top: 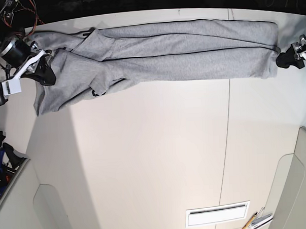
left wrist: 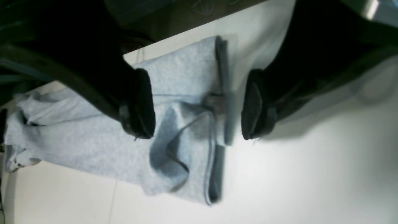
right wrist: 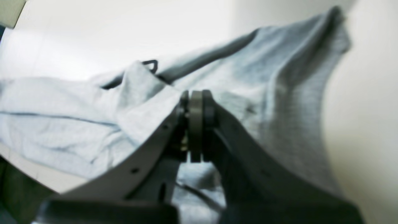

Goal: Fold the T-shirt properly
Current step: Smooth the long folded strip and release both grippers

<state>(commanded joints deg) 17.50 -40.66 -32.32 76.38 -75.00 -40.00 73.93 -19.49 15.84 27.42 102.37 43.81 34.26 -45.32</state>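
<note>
The light grey T-shirt (top: 180,47) lies bunched into a long band along the far edge of the white table (top: 145,160), plain side showing. My right gripper (top: 43,68) is at the band's left end. In the right wrist view its fingers (right wrist: 196,124) are shut on nothing above the T-shirt (right wrist: 279,93), which lies on the table there. My left gripper (top: 285,59) is at the band's right end. It stands open in the left wrist view (left wrist: 197,107), its dark pads on either side of the T-shirt's folded edge (left wrist: 217,102), not pressing it.
The table's far edge (left wrist: 174,35) runs right behind the shirt, with dark floor beyond. Cables and electronics (top: 4,12) sit at the far left corner. A slotted white plate (top: 217,213) and a pencil (top: 249,223) lie near the front edge.
</note>
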